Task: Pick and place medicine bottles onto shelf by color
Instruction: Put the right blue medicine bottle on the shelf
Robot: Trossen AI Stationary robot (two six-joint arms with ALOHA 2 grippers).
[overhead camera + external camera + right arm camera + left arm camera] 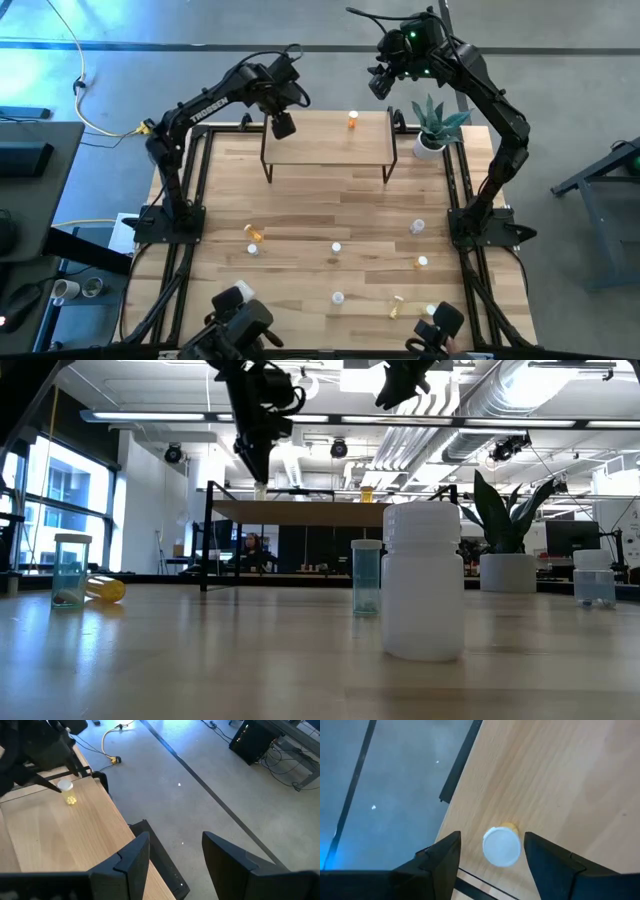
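Note:
A yellow medicine bottle with a white cap (501, 846) stands upright on its base at the left end of the light-wood shelf (330, 150), close to the board's edge. My left gripper (492, 837) hangs over it, pointing down, open, one finger on each side of the cap and apart from it. The right wrist view shows the same bottle (67, 794) under that gripper. An orange bottle (352, 120) stands on the shelf's right half. My right gripper (176, 840) is open with nothing between its fingers, high beyond the shelf's far right corner (380, 85).
Several small bottles are scattered on the table in front of the shelf, among them a lying yellow one (254, 232), a white one (336, 247) and an orange one (421, 263). A potted plant (432, 125) stands right of the shelf. Bare tabletop lies between the shelf and the bottles.

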